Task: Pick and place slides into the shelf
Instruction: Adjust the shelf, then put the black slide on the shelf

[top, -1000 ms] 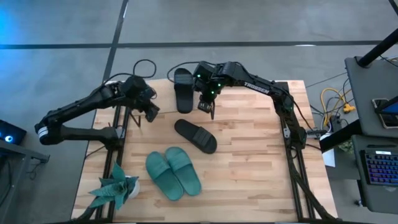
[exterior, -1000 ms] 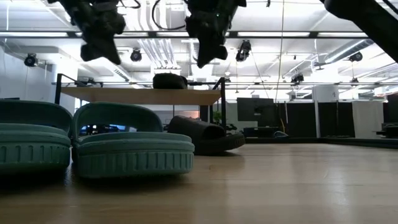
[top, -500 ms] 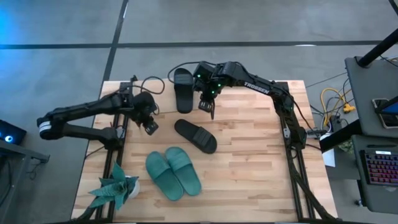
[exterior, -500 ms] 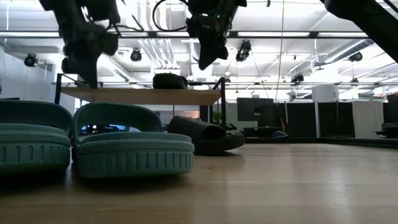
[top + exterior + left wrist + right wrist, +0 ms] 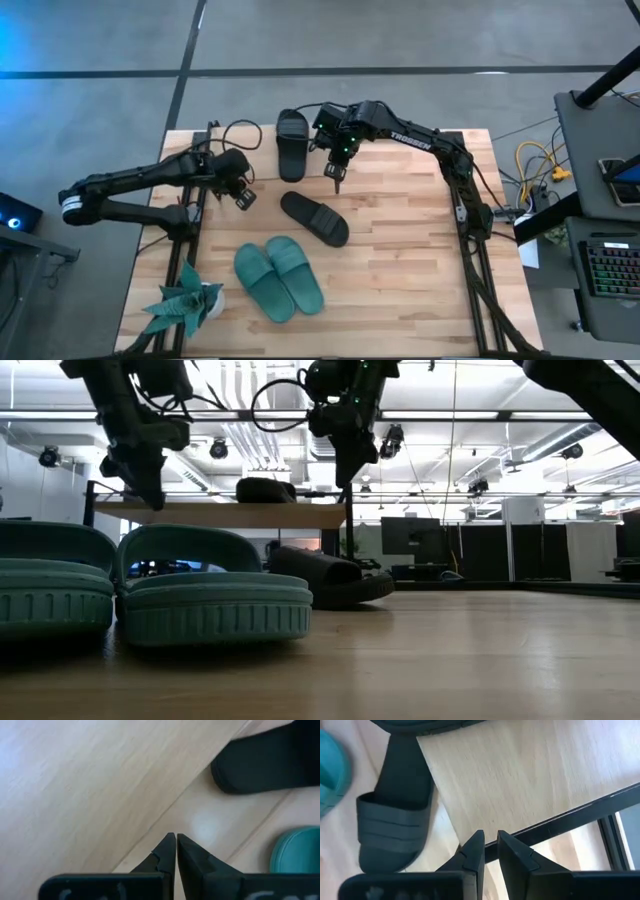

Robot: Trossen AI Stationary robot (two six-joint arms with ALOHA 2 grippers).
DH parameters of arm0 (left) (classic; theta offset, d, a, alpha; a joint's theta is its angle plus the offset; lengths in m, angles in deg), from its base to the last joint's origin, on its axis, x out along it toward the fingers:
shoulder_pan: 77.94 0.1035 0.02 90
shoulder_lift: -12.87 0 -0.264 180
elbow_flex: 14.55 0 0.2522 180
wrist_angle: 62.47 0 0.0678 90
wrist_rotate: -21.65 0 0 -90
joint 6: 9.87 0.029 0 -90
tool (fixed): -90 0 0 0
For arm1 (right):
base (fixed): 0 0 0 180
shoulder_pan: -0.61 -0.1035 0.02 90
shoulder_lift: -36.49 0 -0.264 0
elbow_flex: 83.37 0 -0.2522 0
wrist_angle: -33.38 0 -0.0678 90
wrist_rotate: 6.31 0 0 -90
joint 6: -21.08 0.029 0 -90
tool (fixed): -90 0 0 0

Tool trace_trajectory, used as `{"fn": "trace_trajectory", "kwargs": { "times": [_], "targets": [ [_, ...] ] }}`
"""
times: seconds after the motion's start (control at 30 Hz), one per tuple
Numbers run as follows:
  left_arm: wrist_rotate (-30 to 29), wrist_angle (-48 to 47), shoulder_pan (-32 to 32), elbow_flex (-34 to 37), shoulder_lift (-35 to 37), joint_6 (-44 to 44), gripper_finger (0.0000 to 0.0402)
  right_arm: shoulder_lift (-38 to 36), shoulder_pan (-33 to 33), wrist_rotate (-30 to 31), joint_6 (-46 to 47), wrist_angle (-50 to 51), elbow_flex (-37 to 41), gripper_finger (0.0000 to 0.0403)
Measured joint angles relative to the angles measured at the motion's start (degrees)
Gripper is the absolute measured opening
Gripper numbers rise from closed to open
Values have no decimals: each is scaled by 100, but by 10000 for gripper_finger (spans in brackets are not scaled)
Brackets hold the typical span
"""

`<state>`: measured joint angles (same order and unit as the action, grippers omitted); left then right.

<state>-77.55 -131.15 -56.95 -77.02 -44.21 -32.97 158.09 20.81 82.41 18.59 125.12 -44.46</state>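
Shelf [image 5: 300,150] stands at the far edge of the wooden table [image 5: 400,280], left of centre, and its top board carries one black slide [image 5: 292,143], lying with its length running near to far. In the low view that slide [image 5: 266,490] shows as a dark hump on the light wood board [image 5: 225,513], with the shelf's thin black legs at either end; whether anything sits on the lower tier cannot be told.

Second black slide [image 5: 314,218] lies on the table just near of the shelf, turned at an angle, apart from everything else. The teal-green pair [image 5: 279,278] sits side by side and touching, nearer still and a little left; in the low view it fills the near left foreground [image 5: 210,600]. A green plant [image 5: 185,300] stands at the near left corner.

Right gripper [image 5: 335,183] hangs above the table between the shelf's right end and the loose black slide, its fingers [image 5: 512,851] almost together with a narrow gap and nothing between them. Left gripper [image 5: 243,198] hovers over bare wood to the left of the loose black slide, clenched tight and empty; its wrist view shows the fingertips [image 5: 167,847] pressed together over the boards, with the black slide's end [image 5: 260,765] beyond.
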Motion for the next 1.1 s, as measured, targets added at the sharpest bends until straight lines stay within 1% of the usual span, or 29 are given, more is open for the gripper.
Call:
{"fn": "trace_trajectory", "kwargs": {
  "times": [0.13, 0.27, 0.53, 0.87, 1.1],
  "targets": [
    [-14, 288, 0, 0, -112, 240, 1, -25, 7, 11, 80, 39, 110, 47],
    [-38, 361, 2, 0, -264, 300, 2, -44, -20, 7, 110, 1, 121, 47],
    [-445, 390, 2, -2, -399, 540, 1, -73, -40, 5, 268, 34, 108, 47],
    [-626, 544, 2, -6, -245, 546, 1, -168, -45, -23, 264, 81, 124, 47],
    [-633, 559, 0, -315, -102, 537, 2, -546, -58, -85, 125, -483, 123, 47]
  ]
}}
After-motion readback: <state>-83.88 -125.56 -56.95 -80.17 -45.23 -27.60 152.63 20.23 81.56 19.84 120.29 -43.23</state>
